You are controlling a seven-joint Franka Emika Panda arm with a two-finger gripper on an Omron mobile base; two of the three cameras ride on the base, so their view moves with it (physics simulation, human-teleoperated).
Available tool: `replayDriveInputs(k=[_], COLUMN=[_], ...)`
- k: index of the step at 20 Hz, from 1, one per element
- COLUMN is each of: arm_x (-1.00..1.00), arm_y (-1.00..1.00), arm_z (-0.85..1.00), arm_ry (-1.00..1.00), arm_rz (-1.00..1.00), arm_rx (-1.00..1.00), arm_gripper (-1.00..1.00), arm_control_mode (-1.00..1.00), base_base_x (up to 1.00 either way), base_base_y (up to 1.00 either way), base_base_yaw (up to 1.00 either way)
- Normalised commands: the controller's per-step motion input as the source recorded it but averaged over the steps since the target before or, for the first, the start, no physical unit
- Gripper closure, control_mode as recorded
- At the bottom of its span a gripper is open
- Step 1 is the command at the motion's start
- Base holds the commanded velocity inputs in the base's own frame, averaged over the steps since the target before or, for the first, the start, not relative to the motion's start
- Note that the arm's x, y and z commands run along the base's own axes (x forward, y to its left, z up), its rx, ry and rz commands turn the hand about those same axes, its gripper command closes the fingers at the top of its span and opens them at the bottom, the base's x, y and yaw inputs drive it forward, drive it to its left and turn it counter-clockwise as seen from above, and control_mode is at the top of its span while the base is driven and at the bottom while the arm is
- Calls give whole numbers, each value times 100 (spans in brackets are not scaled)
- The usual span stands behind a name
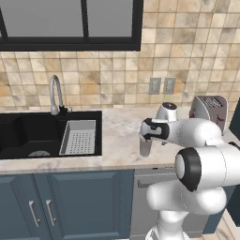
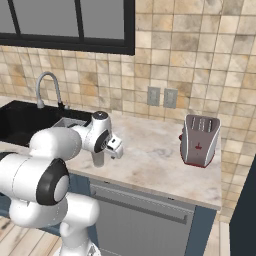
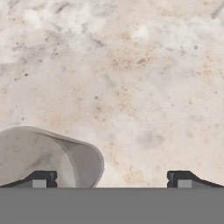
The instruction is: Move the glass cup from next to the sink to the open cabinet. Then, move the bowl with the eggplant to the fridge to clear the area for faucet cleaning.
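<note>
The glass cup is seen upright on the marble counter, right of the sink near the front edge, with the gripper spread wide above it, nothing held, and the cup off toward one fingertip. Centring over the rim is advised before lowering and closing around the wall, so the cup is not tipped. Counted: one cup, one faucet, one toaster, two wall outlets.
</note>
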Motion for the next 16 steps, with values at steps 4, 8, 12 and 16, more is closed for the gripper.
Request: replayDriveInputs(k=[4,8,12,16], arm_x=[0,2,13,9], arm_y=[0,0,0,0], arm_z=[-24,-15,-6,-8], arm_ry=[1,0,0,1], arm_rz=[0,0,0,0], arm_rx=[0,0,0,0], arm_gripper=[-100,-100,-100,-100], arm_control_mode=[-100,-100,-100,-100], base_base_x=[0,0,0,0], base_base_y=[0,0,0,0], base_base_yaw=[0,0,0,0])
